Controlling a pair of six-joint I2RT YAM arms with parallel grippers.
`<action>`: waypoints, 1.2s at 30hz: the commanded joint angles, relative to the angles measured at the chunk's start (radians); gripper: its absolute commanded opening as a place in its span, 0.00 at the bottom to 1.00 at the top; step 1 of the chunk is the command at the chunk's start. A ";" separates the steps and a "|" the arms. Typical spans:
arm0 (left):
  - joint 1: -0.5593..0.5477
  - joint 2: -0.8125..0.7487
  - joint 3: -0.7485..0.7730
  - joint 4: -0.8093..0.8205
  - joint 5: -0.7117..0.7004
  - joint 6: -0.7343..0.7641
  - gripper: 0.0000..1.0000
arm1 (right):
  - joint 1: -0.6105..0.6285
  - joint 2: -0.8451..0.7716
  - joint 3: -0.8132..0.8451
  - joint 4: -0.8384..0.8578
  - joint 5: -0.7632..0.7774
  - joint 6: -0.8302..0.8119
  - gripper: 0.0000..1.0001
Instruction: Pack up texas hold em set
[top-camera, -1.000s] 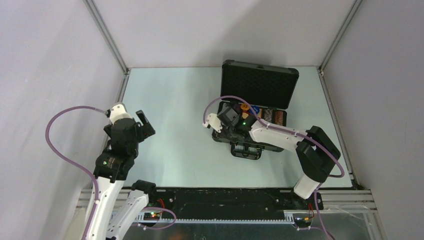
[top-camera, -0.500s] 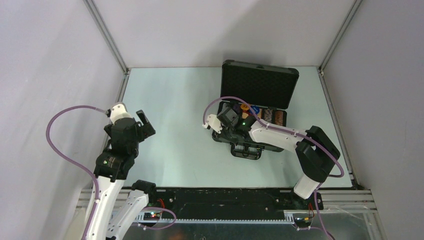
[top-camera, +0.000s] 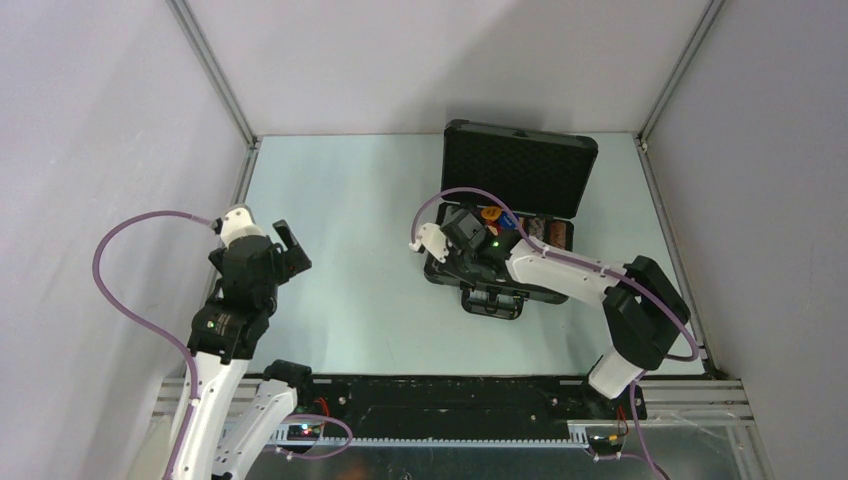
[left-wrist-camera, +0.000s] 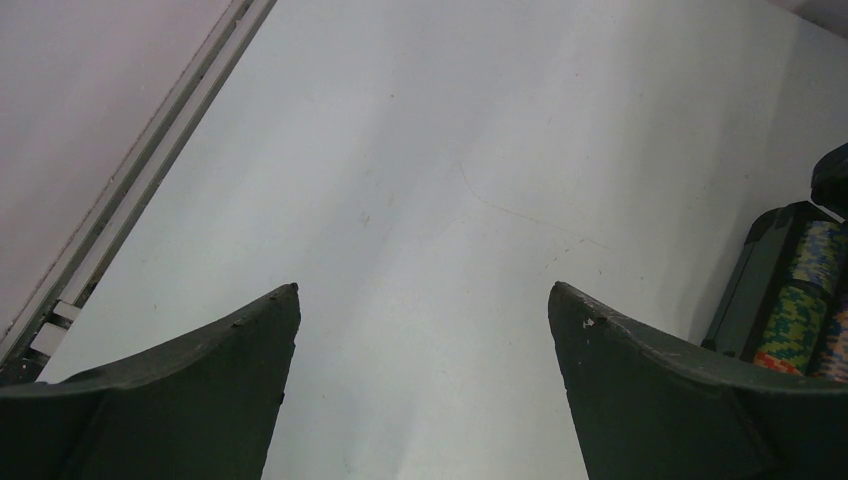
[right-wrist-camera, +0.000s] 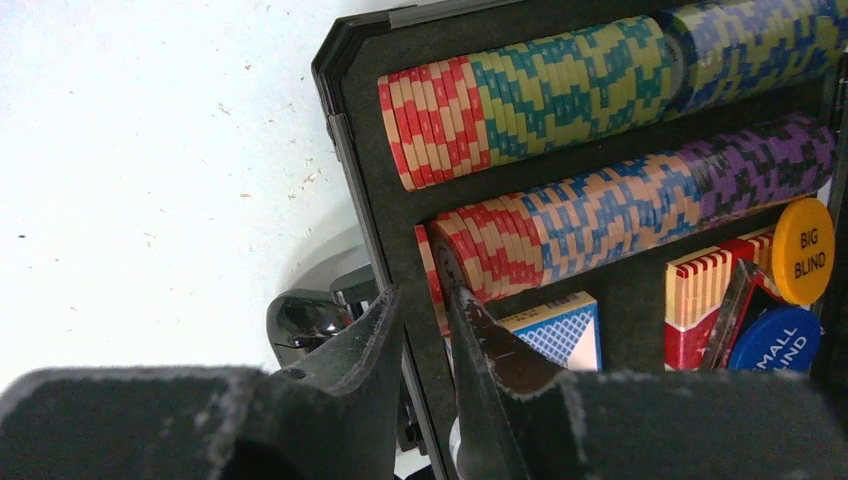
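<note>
My right jaws, barely parted, straddle a red chip at the end of a chip row (right-wrist-camera: 560, 90); I cannot tell if they grip. My left jaws gape empty, parked clear of the packing.

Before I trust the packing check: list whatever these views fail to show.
Top view: the left part of the case lies under the right arm.
Right wrist view: the blue card box is half behind the right gripper; whether its jaws grip anything is unclear.
Left wrist view: the case is cut off by the right edge.
</note>
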 joint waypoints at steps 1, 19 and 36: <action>0.009 0.004 0.012 0.012 0.001 -0.007 0.98 | -0.028 -0.061 0.029 0.040 0.006 0.007 0.29; 0.010 0.004 0.012 0.012 0.000 -0.007 0.98 | -0.056 -0.071 0.029 0.038 -0.087 0.040 0.22; 0.009 0.003 0.012 0.011 0.000 -0.007 0.98 | -0.103 -0.103 0.029 0.109 0.021 0.233 0.32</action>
